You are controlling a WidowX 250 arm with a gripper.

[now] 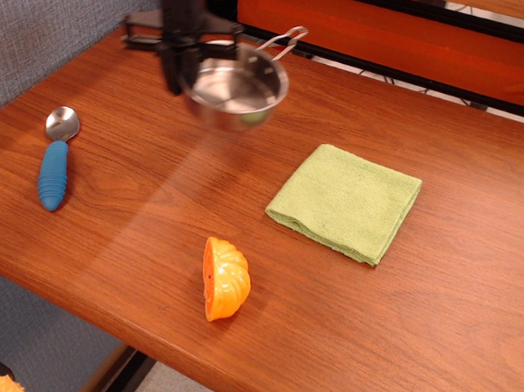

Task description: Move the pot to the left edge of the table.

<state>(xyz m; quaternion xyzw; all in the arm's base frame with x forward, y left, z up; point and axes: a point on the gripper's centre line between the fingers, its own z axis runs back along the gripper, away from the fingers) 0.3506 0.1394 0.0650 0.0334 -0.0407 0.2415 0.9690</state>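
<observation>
The pot (239, 89), a small shiny steel pan with a wire loop handle pointing back right, hangs in the air above the back left part of the wooden table (139, 198). My gripper (179, 76) is shut on the pot's left rim and holds it clear of the tabletop. The arm comes down from the top of the view.
A blue-handled metal spoon (53, 159) lies near the table's left edge. A green cloth (345, 200) lies right of centre. An orange ridged plastic piece (225, 279) stands near the front edge. A grey wall panel runs along the left side.
</observation>
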